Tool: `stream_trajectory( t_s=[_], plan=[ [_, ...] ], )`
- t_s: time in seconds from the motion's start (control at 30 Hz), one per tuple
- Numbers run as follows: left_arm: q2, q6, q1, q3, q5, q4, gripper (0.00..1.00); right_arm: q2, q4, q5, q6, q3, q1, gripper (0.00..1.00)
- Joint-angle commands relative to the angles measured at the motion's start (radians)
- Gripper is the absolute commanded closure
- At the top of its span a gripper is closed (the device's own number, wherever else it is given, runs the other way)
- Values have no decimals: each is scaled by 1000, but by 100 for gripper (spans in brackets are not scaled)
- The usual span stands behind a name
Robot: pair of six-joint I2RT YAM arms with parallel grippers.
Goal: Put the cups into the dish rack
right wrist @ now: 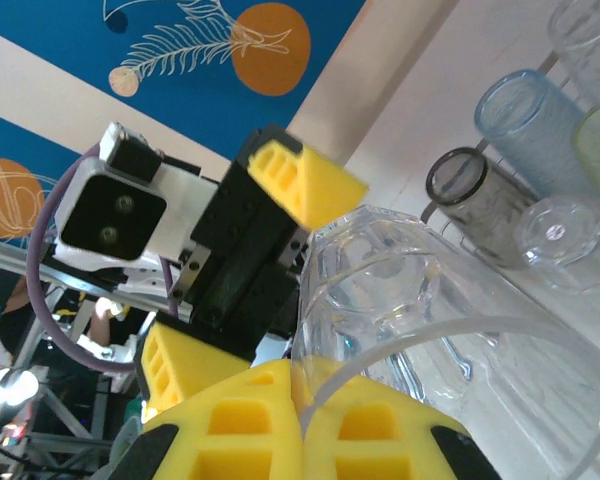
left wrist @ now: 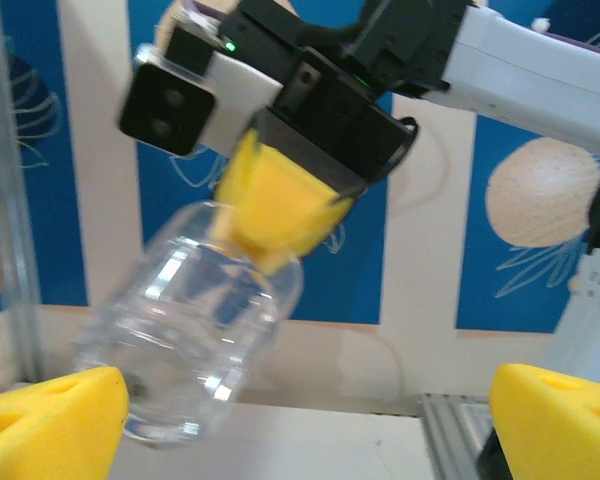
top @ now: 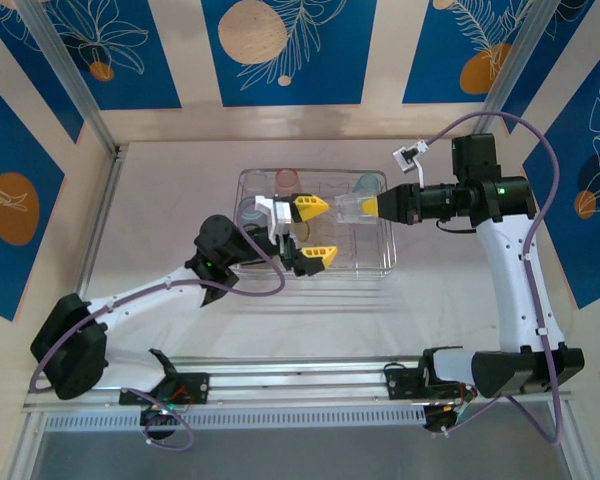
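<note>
Above the dish rack (top: 391,250), the right gripper (top: 368,206) is clenched on the rim of a clear cup (top: 346,208), holding it sideways with its base aimed at the left gripper (top: 315,232), whose arm reaches in from the rack's near-left, jaws spread wide and empty.

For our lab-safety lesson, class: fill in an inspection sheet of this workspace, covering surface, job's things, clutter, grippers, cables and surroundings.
Surface: pale grey table, rack standing mid-table.
Job's things: dish rack holding several cups, among them a blue cup and a smoky grey cup; a clear cup is held above it.
Clutter: nothing seen.
Grippers: right gripper shut on the clear cup; left gripper open, facing it.
Cables: purple cables looping along both arms.
Surroundings: blue and cream leaf-print panels, metal frame posts.
</note>
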Motion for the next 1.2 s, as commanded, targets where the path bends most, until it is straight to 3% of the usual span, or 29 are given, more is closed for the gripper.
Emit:
stream_trajectory(
  t_s=[0.0, 0.13, 0.6, 1.03, 1.17],
  plan=[
    [-53, 82, 11, -9, -94, -86, 6, -29, -51, -72, -14, -10, -3, 100],
    [-44, 88, 11, 16, -47, -131, 6, -34, -28, -101, 1, -13, 11, 100],
    [37, 5, 9, 60, 91, -9, 11, -8, 7, -88, 14, -39, 134, 100],
    [81, -82, 9, 61, 149, 89, 45, 27, 88, -96, 65, -64, 133, 100],
    [100, -113, 7, 65, 124, 109, 62, 31, 95, -90, 77, -66, 130, 100]
  ],
)
